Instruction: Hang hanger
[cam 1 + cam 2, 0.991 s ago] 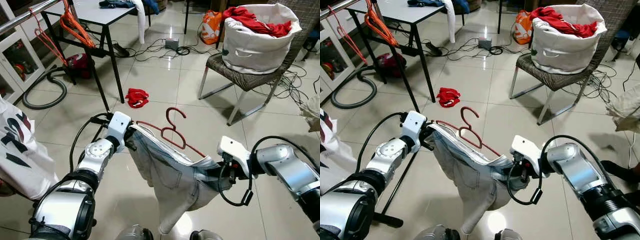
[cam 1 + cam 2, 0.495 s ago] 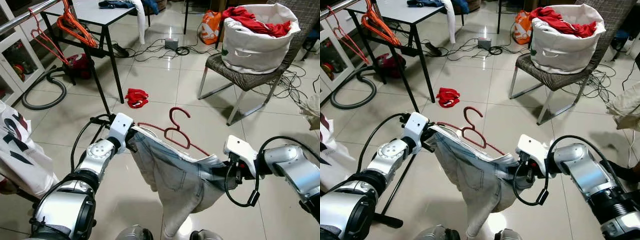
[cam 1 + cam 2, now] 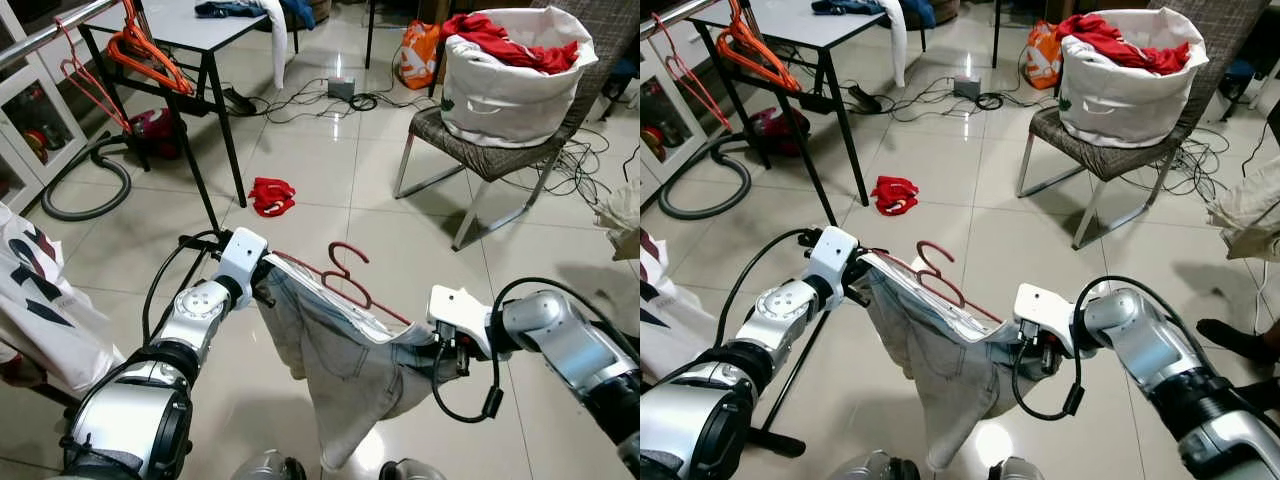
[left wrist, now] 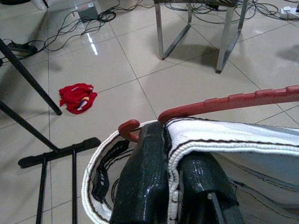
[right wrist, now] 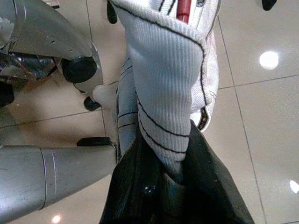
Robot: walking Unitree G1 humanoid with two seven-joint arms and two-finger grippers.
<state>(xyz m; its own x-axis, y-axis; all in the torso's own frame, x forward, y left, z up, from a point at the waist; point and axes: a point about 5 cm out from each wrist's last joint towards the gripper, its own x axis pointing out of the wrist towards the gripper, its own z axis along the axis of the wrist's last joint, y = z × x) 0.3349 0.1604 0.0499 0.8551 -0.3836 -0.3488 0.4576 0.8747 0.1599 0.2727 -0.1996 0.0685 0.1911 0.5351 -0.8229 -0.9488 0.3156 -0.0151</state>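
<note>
The glossy beige tiled floor (image 3: 330, 170) spread across the room, strewn with tangled black cables (image 3: 300, 100). At the far left stood a black-legged table with a pale top (image 3: 190, 25), and over it ran a silver clothes rail (image 3: 45, 30) carrying orange and red hangers (image 3: 140, 50). A wicker chair with chrome legs (image 3: 480, 160) at the right held a white fabric laundry basket heaped with red clothes (image 3: 505, 75). A grey vacuum hose (image 3: 80, 190) curled on the floor by the table, and a white printed T-shirt (image 3: 40, 310) hung at the left edge. A small crumpled red cloth (image 3: 271, 194) lay on the tiles beyond the arms.

Between the 2 silver arms hung a pair of pale blue denim shorts (image 3: 345, 360), the waistband stretched level and the legs drooping toward the floor. A dark red plastic hanger (image 3: 345, 275) was threaded through that waistband, its hook standing up above the middle, well away from the rail.

The left gripper (image 3: 262, 285) was clamped on the left end of the waistband, its black fingers (image 4: 145, 186) pinching the white ribbed band beside the hanger's tip. The right gripper (image 3: 450, 350) was closed on the right end, its fingers (image 5: 140, 186) grasping bunched fabric there.
</note>
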